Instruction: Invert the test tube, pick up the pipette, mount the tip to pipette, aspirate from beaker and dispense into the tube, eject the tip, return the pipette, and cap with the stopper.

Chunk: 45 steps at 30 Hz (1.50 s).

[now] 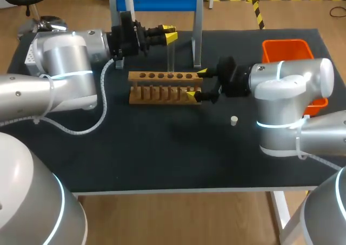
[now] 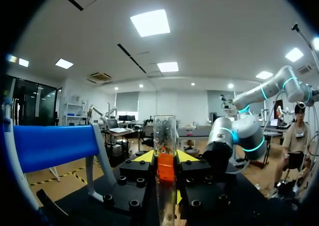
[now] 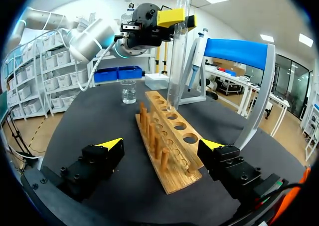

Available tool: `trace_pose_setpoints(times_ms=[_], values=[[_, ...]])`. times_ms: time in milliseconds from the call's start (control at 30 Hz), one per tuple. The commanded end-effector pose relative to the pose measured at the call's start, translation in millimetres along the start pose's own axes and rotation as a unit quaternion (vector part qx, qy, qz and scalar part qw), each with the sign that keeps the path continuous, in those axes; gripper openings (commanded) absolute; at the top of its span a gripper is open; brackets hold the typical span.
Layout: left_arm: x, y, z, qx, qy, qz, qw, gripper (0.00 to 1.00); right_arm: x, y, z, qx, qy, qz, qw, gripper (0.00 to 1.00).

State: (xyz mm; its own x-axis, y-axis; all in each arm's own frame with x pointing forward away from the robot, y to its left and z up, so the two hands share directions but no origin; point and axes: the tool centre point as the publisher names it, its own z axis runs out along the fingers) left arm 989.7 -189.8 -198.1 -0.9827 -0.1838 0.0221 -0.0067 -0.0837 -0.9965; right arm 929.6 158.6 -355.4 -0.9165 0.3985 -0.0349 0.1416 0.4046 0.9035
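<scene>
Inversion step near its end, as I judge: test tube (image 3: 175, 61) upright, mouth up, at the rack (image 3: 167, 141)
Left gripper (image 1: 168, 33) clamps the tube's upper part, its rounded foot at a rack hole; next comes a straight lowering, then release; right gripper (image 3: 162, 145) spread wide astride the rack's end, holding nothing.

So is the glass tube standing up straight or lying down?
Standing up straight. The left gripper holds the test tube near its top, and its lower end points down at the wooden rack.
</scene>
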Motion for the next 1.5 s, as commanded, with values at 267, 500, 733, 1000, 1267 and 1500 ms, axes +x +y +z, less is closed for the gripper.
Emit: trace_pose_setpoints(times_ms=[267,500,733,1000,1267,1500], values=[[-2.7,7.1,0.2,0.002,-0.004,-0.004,1.0,0.0,-0.4,0.0,-0.6,0.001,0.001,0.0,1.0,1.0],[-3.6,10.0,-0.2,0.006,-0.005,-0.006,1.0,0.0,-0.4,0.0,-0.6,0.001,0.001,0.0,1.0,1.0],[-4.8,13.2,0.1,0.003,-0.006,-0.009,1.0,0.0,-0.4,0.0,-0.6,0.001,0.001,0.0,1.0,1.0],[-3.9,17.6,1.2,-0.007,-0.002,-0.01,1.0,0.0,-0.4,0.0,-0.6,0.001,0.001,0.0,1.0,1.0],[-1.6,19.5,-0.4,-0.028,-0.003,-0.011,1.0,0.0,-0.4,0.0,-0.6,0.001,0.001,0.0,1.0,1.0],[-0.6,20.2,-4.0,-0.042,-0.008,-0.011,0.999,0.0,-0.4,0.0,-0.6,0.001,0.001,0.0,1.0,1.0]])
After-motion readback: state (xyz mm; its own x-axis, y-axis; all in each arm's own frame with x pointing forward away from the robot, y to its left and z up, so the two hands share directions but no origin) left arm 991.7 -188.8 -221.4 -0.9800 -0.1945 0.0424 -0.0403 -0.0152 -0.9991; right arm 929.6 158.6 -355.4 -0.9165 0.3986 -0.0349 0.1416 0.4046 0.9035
